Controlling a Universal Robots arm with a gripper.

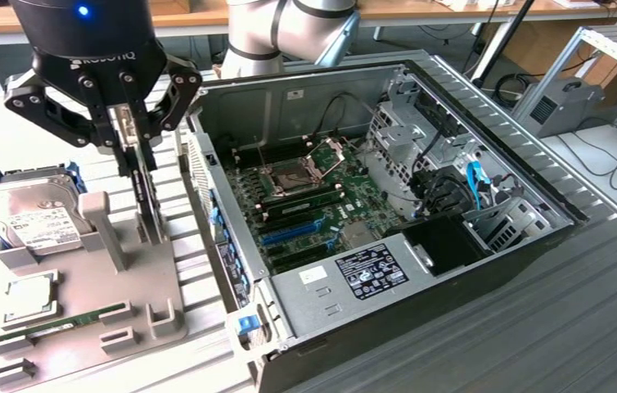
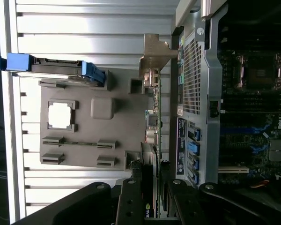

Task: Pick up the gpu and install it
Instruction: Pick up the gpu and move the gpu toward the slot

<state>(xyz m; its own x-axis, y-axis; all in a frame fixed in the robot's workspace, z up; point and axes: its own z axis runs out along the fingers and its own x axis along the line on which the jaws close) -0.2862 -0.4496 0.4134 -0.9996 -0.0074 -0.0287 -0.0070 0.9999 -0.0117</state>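
Black gpu [image 1: 147, 205] hangs on edge above the grey holder [image 1: 90, 274], pinched along its top edge by the tool [image 1: 134, 164].
Held so high, the thin card may twist, and its silver bracket [image 2: 155, 51] could catch a holder post or the computer case [image 1: 418, 336] wall just beside it. In view: one gpu, one hard drive [image 1: 36, 217], one processor chip [image 1: 30, 299], one RAM stick [image 1: 63, 321], one computer case.

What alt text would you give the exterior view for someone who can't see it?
A robot's claw grips the top edge of the gpu, a thin black card held on edge above a grey tray. To the exterior view's right lies an open PC case; a hard drive rests at the tray's edge.
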